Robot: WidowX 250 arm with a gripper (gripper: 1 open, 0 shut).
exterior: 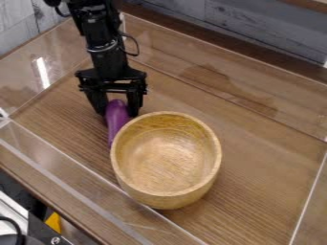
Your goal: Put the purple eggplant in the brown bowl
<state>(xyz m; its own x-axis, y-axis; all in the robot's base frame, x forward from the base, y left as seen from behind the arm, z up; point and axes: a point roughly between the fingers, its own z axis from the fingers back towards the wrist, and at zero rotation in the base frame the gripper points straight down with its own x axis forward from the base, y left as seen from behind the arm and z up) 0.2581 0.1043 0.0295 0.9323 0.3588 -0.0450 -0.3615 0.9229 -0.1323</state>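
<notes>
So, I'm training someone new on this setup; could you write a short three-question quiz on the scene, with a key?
1. True or false: the purple eggplant is already inside the brown bowl.
2. Which describes the bowl? A) square and blue; B) round and light brown; C) triangular and black.
3. Fill in the blank: the robot's fingers reach down around the upper end of the ______.

Key: 1. False; 2. B; 3. eggplant
</notes>
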